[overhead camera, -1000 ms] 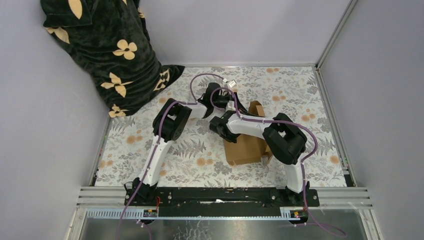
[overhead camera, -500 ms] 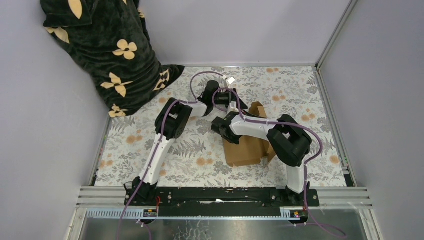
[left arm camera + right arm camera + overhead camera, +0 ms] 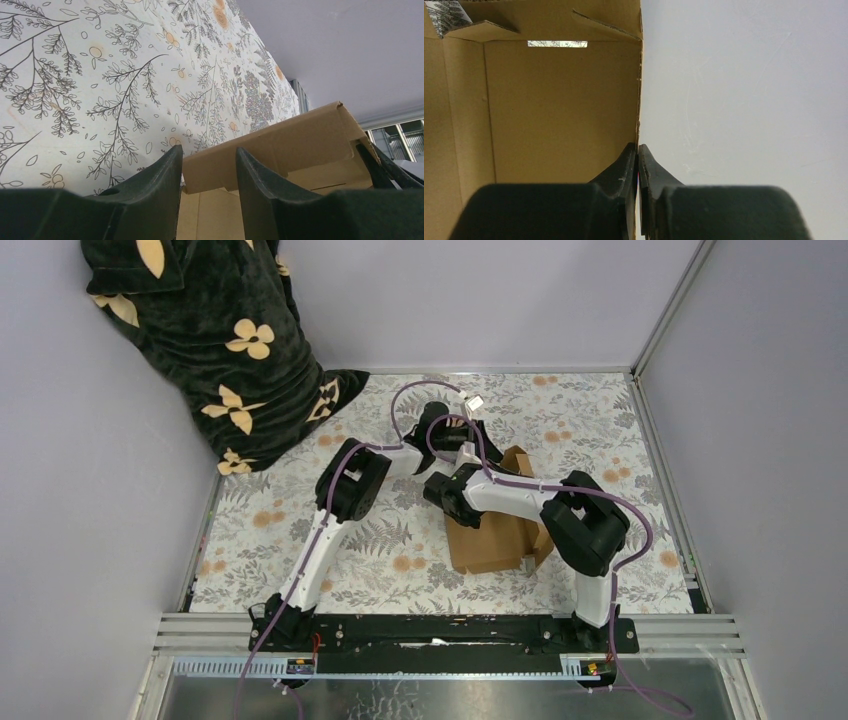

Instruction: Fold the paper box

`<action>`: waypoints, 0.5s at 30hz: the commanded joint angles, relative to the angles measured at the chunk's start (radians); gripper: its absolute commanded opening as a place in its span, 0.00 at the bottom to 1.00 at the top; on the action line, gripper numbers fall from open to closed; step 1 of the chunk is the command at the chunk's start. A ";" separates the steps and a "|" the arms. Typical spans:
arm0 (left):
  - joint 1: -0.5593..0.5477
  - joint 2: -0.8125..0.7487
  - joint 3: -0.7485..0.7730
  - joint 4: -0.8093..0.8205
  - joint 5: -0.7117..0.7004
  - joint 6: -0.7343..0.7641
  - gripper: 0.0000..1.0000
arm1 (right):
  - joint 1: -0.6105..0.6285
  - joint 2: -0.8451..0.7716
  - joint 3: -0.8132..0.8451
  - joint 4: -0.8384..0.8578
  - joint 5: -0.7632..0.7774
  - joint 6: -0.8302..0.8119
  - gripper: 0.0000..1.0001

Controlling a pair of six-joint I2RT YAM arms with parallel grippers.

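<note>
The paper box is brown cardboard, partly folded, lying right of centre on the floral table. One flap stands up at its far side. My right gripper is at the box's far right. In the right wrist view it is shut on the thin edge of a box wall. My left gripper is at the far side of the box. In the left wrist view it is open, with the edge of the raised flap just beyond the gap between its fingers.
A dark blanket with yellow flowers hangs over the back left corner. Grey walls close in the table, with a metal frame along the right side. The two arms cross close together above the box's far left corner.
My left gripper has moved right along the far side of the box toward the raised flap. The right arm's elbow has shifted slightly right, still holding the box edge.
</note>
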 commanded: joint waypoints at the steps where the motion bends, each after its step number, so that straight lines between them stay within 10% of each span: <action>1: -0.012 -0.007 -0.002 0.049 0.036 0.045 0.50 | 0.008 -0.051 -0.012 0.023 -0.039 0.004 0.10; 15: -0.033 -0.023 -0.049 0.091 0.044 0.057 0.50 | 0.006 -0.080 -0.053 0.074 -0.080 -0.016 0.10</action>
